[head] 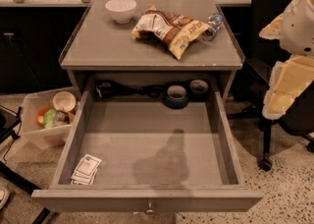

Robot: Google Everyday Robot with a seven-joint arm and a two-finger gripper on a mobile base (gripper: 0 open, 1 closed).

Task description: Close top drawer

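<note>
Under the front edge of the table (pixel 108 46), the top drawer (pixel 147 200) is sticking far out, waiting for a push; the jaws are hanging past the right edge, and they are wide open.

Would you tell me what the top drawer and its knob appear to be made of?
The top drawer looks like matte grey-painted wood, judging by its thick board walls. Its knob seems metal, given a faint glint, though that is uncertain. The gripper hangs at the right, apart from the drawer.

Top drawer (pixel 196 199) pulled out, white packet (pixel 86 169) inside; tool (pixel 287 85) at right.
</note>
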